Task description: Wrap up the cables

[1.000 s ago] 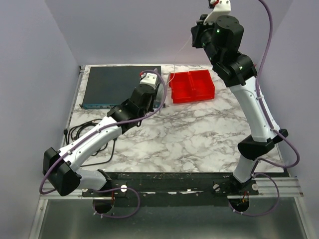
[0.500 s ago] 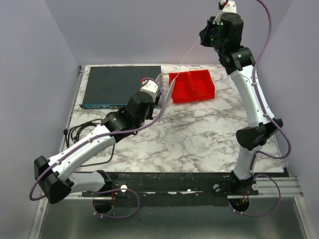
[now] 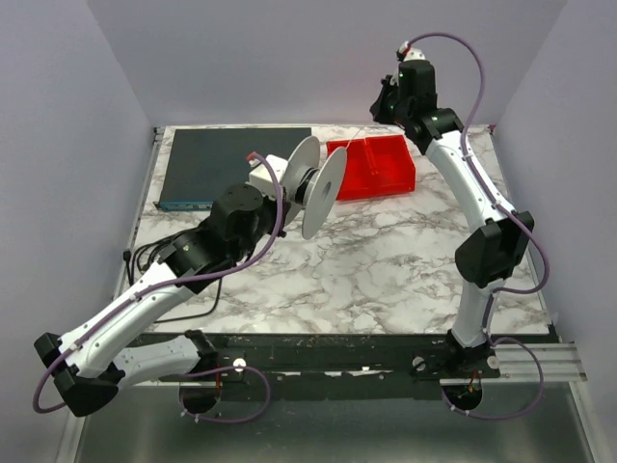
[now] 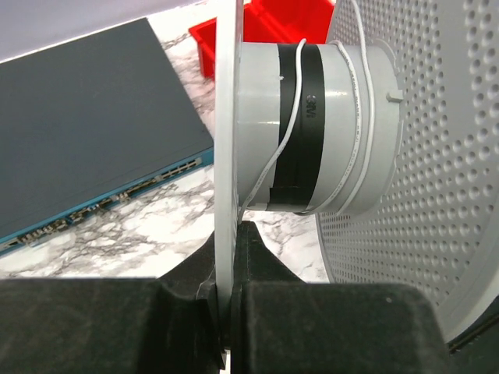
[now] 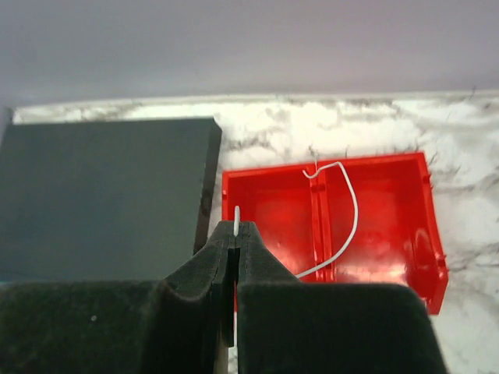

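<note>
The cable (image 4: 284, 132) is a thin white wire lying over the black-taped hub of a grey spool (image 4: 312, 125), which has one perforated flange (image 4: 437, 156). My left gripper (image 4: 234, 234) is shut on the edge of the spool's other, plain flange (image 4: 226, 117) and holds the spool (image 3: 313, 183) in the air over the table's middle. My right gripper (image 5: 236, 227) is shut on the cable's end, a short white tip showing above its fingers. From there the cable (image 5: 351, 210) curves in a loose arc over the red bin (image 5: 374, 226). The right gripper (image 3: 384, 101) hangs high above the back of the table.
A two-part red bin (image 3: 371, 166) sits at the back centre of the marble table (image 3: 386, 260). A flat dark box with a blue front edge (image 3: 231, 164) lies at the back left. Black cords (image 3: 154, 256) lie coiled by the left edge.
The left arm has drawn back, risen and turned the spool, so its two flanges now show side on. The right arm has come down and reached further back, still gripping the cable.
</note>
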`<state>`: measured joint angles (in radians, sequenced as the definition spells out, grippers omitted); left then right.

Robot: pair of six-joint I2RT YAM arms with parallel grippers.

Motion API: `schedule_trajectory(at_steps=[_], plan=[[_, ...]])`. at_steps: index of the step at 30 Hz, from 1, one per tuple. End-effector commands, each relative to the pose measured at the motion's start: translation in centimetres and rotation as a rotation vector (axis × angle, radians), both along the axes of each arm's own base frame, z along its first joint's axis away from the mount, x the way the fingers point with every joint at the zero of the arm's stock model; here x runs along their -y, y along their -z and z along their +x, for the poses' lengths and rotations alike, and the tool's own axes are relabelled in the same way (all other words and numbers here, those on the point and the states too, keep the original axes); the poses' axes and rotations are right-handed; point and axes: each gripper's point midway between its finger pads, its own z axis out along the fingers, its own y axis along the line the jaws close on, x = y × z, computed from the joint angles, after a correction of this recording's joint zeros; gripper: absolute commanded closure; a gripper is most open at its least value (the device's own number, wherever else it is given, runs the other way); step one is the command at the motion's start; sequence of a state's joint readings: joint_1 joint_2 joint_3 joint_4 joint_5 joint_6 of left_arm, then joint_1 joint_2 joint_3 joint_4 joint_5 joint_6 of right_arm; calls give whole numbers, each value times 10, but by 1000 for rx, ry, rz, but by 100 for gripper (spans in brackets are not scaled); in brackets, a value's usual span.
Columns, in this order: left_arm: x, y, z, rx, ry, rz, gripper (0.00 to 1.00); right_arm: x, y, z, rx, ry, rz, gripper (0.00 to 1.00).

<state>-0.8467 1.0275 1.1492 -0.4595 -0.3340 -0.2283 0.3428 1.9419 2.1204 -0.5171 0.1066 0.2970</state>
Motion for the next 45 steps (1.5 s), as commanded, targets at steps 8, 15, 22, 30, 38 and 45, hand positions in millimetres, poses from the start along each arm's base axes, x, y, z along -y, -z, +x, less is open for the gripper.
schedule_trajectory(at_steps=[8,15,22,30,38,45], plan=[[0,-107,-11,30,-42,-353,100,-34,69,-35,-105,-114,183,99],[-18,-133,15,-19,-258,-511,100,-77,98,-102,-122,-187,251,99],[-26,-139,44,-44,-396,-602,100,-114,99,-159,-105,-216,276,99],[-38,-113,89,-48,-557,-532,100,-130,80,-199,-75,-196,255,99],[-29,-65,115,-64,-592,-336,100,-134,57,-213,-39,-175,102,99],[-14,-18,113,-107,-515,-192,100,-126,32,-211,22,-168,6,99]])
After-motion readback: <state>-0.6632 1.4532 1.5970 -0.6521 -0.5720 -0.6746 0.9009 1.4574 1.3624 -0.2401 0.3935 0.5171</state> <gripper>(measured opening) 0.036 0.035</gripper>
